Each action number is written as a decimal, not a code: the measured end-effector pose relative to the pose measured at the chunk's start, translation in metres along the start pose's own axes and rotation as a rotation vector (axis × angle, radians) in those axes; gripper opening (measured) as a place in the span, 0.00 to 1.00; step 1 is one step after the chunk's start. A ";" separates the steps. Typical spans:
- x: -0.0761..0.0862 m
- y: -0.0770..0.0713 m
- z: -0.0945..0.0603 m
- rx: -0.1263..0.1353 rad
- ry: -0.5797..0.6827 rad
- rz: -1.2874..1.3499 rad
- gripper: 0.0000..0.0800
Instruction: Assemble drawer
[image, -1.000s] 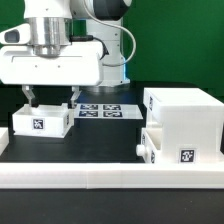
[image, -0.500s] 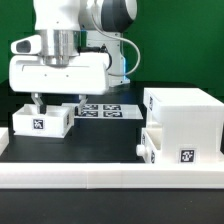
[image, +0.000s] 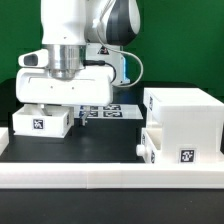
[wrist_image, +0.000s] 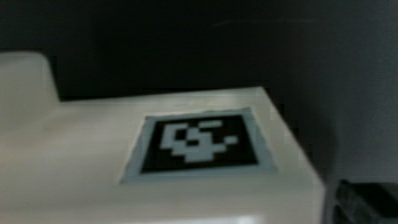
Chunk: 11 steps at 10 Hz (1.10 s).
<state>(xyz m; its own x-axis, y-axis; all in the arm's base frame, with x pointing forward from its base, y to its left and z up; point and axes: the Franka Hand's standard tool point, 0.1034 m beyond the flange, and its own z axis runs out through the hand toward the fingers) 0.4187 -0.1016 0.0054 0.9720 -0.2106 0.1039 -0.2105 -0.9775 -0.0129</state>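
1. Gripper (image: 60, 108) hung low over left tray (image: 40, 123), fingers (image: 82, 113) spread apart, seemingly straddling its right wall to grasp it.
2. Casing (image: 185, 118) stood at right, second tray (image: 150, 147) touching its left side.

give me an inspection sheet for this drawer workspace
surface: black table, white rail along its front edge
job's things: casing on the exterior view's right, one tray sticking out of its lower part; loose tray on the left
clutter: nothing seen; marker board lies flat behind
grippers: gripper low at the loose tray, jaws look apart, nothing held
cables: light grey cable loops beside the arm
surroundings: green backdrop
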 end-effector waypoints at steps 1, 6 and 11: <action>0.000 0.000 0.000 0.000 0.000 -0.006 0.66; -0.001 0.002 0.000 -0.001 -0.002 -0.030 0.05; 0.004 -0.008 -0.003 0.003 0.005 -0.043 0.05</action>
<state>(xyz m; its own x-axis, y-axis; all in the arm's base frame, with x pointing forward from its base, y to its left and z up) 0.4241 -0.0951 0.0088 0.9797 -0.1683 0.1093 -0.1681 -0.9857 -0.0115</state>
